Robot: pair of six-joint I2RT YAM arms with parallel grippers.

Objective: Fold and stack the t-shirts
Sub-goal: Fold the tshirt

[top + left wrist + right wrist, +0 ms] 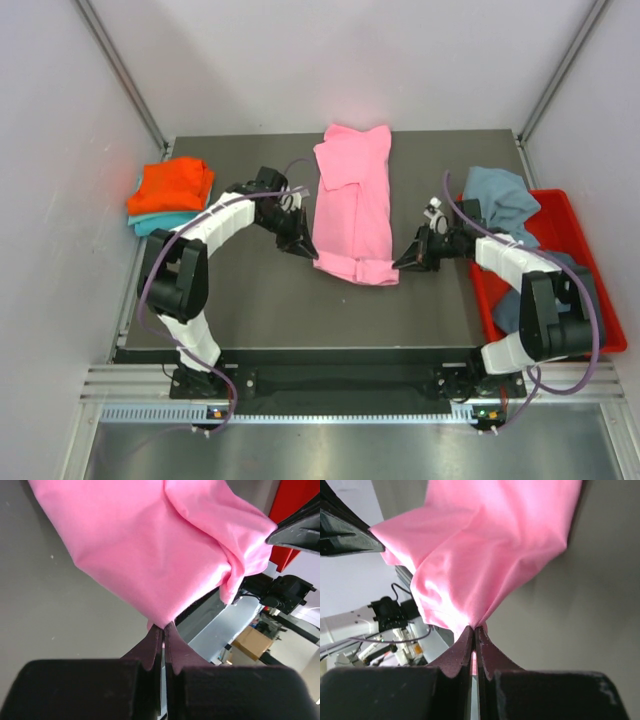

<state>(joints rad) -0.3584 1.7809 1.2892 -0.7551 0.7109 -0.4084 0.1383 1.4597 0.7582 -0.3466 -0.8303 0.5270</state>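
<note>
A large pink t-shirt (352, 200) lies lengthwise in the middle of the dark table, folded into a narrow strip. My left gripper (312, 255) is shut on its near left corner, and pink cloth (150, 545) bunches out from the pinched fingertips. My right gripper (398, 266) is shut on the near right corner, where the pink cloth (485, 555) rises from the tips. An orange t-shirt (172, 186) sits folded on a teal one (148, 226) at the table's left edge. A grey-blue t-shirt (502, 198) hangs over the bin's rim.
A red plastic bin (586, 260) stands at the right side of the table with more dark blue-grey cloth (560, 285) in it. Pale walls close in the left, right and back. The table's front edge (330, 350) runs just past the arm bases.
</note>
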